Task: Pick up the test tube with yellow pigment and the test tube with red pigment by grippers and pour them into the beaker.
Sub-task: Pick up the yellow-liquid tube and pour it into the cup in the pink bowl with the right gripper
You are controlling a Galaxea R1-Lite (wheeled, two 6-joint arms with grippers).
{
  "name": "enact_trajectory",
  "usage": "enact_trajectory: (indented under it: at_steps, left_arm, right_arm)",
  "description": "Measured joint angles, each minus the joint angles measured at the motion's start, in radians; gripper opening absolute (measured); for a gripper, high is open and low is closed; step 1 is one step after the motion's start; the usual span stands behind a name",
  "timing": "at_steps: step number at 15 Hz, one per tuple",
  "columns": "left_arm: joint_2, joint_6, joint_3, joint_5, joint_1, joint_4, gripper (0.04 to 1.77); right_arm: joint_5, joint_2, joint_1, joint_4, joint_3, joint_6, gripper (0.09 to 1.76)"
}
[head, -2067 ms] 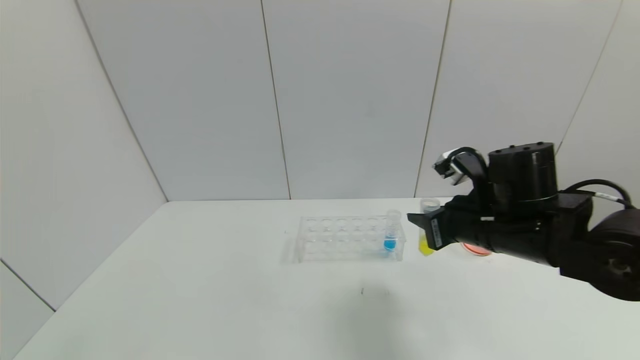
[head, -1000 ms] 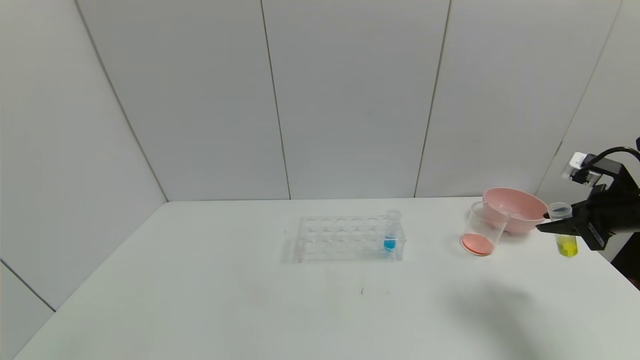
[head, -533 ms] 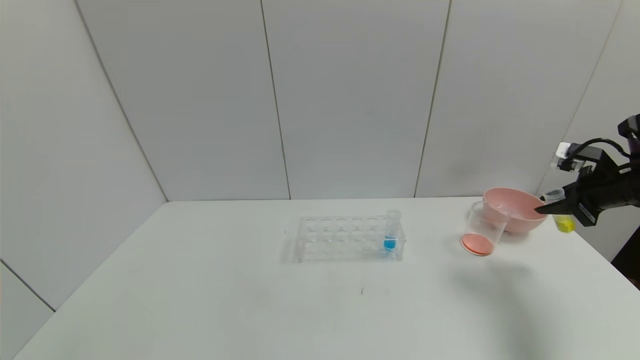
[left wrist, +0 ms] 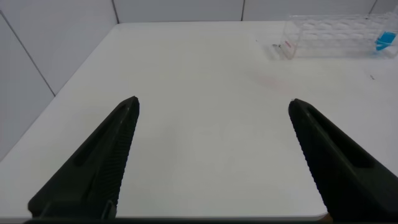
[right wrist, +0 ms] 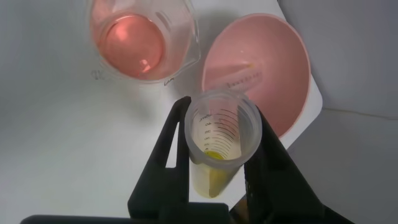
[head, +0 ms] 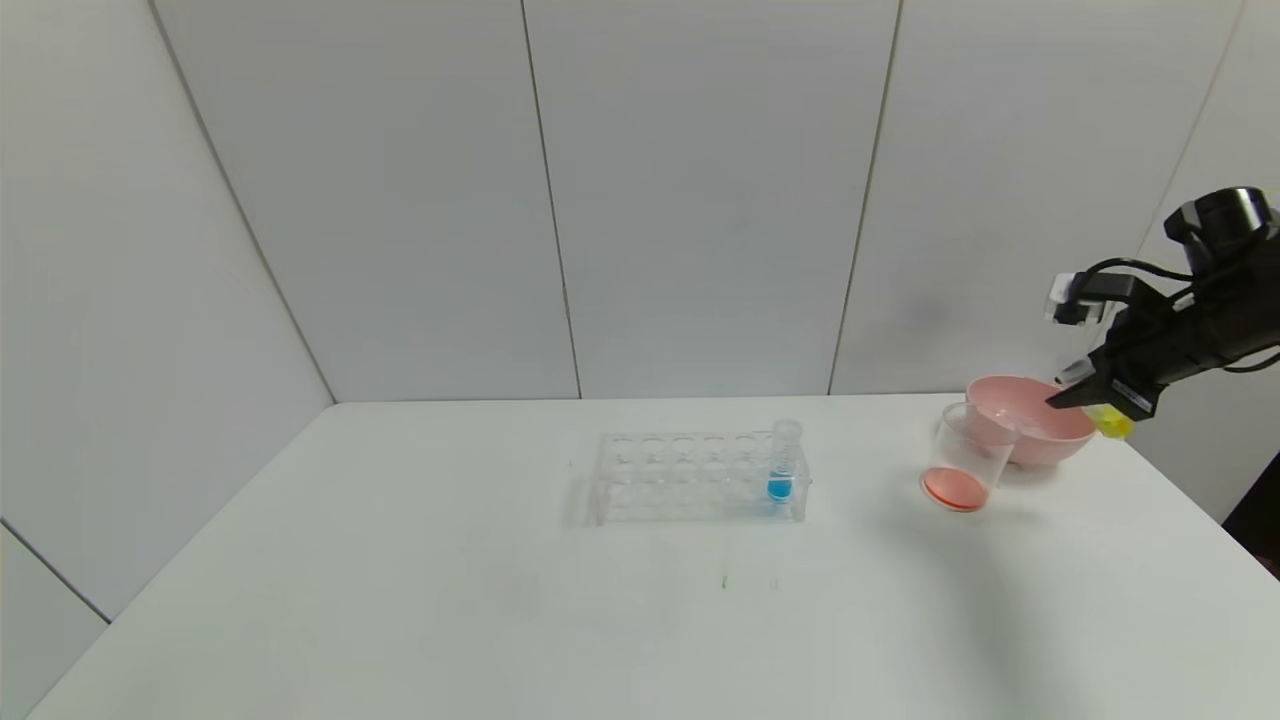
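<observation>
Tube of yellow pigment (right wrist: 221,140) clamped between my right gripper (right wrist: 217,155) fingers, raised beside pink bowl (head: 1030,420), tilted. Beaker (head: 965,460) with orange-red liquid stands just beside bowl. My left gripper (left wrist: 211,155) spread wide, idle above table (head: 500,600).

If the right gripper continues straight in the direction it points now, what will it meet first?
Probably the pink bowl: the right gripper, holding the test tube with yellow pigment, points toward its rim. The beaker lies farther; depth is uncertain.
</observation>
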State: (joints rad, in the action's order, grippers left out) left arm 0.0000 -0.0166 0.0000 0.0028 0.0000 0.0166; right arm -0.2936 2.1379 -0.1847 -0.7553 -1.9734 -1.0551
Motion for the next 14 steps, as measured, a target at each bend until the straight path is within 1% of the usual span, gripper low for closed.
enact_trajectory:
  at_steps: [3, 7, 14]
  left_arm:
    - [0.0, 0.0, 0.0, 0.0, 0.0, 0.0, 1.72]
    - [0.0, 0.0, 0.0, 0.0, 0.0, 0.0, 1.72]
    - [0.0, 0.0, 0.0, 0.0, 0.0, 0.0, 1.72]
  right_arm:
    - [0.089, 0.023, 0.046, 0.003, -0.024, -0.002, 0.56]
    - [0.226, 0.03, 0.09, -0.002, -0.026, -0.007, 0.56]
    - [0.31, 0.034, 0.148, -0.026, -0.027, -0.022, 0.56]
